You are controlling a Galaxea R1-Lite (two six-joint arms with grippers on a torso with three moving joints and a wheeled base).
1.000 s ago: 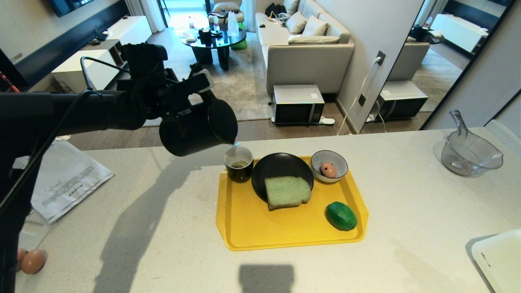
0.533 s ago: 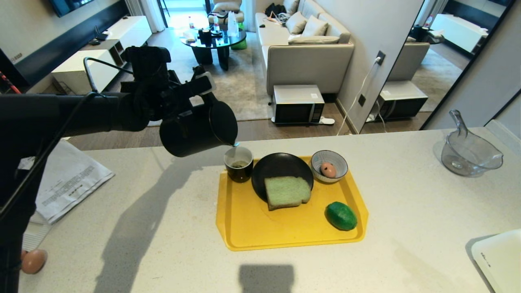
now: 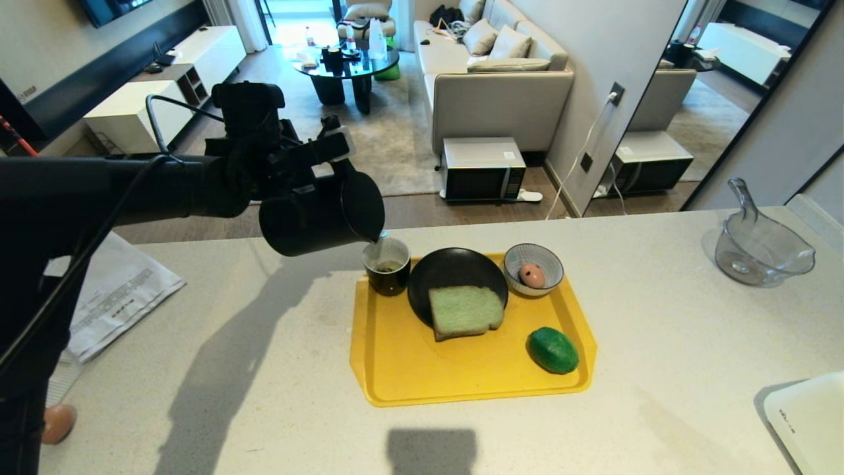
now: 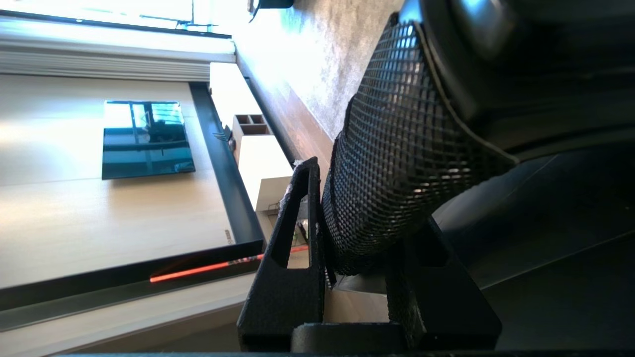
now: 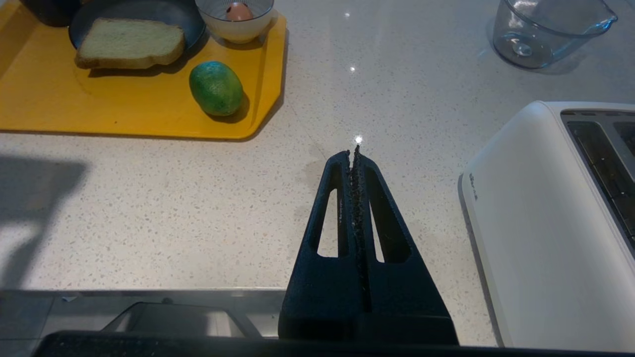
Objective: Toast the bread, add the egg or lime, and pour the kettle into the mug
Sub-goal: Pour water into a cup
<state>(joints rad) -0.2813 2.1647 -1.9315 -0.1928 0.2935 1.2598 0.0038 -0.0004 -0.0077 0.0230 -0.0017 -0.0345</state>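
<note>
Left hand (image 4: pixel 354 218): clamped on the kettle's mesh-covered handle, up over the far left part of the tabletop (image 3: pixel 264 369); the arm reaches in from the left.
Kettle (image 3: pixel 316 221): held in the air and tipped hard toward the right — its spout sits right above the mug's rim.
Mug (image 3: pixel 386 265): standing upright in the tray's far left corner, something dark showing inside it.
Tray (image 3: pixel 422 376): yellow, lying flat at the middle of the tabletop.
Plate (image 3: pixel 455 267): black, on the tray's far side, just beside the mug.
Bread (image 3: pixel 465 311): the pale green slice rests on the plate's near edge and hangs over onto the tray.
Bowl (image 3: pixel 534 264): patterned, in the tray's far right corner — a brown egg (image 3: pixel 531 275) sits inside it.
Lime (image 3: pixel 552 349): lying on the tray near its right edge, toward the near right corner.
Right hand (image 5: pixel 355 163): fingers pressed flat together, holding nothing, high over the tabletop's near right part, between the tray and the toaster.
Toaster (image 5: pixel 550 223): white, at the near right corner of the tabletop.
Glass jug (image 3: pixel 758 247): clear, at the far right edge.
Papers (image 3: pixel 112 290): on the left edge, with a second egg (image 3: pixel 58 422) down at the near left corner.
</note>
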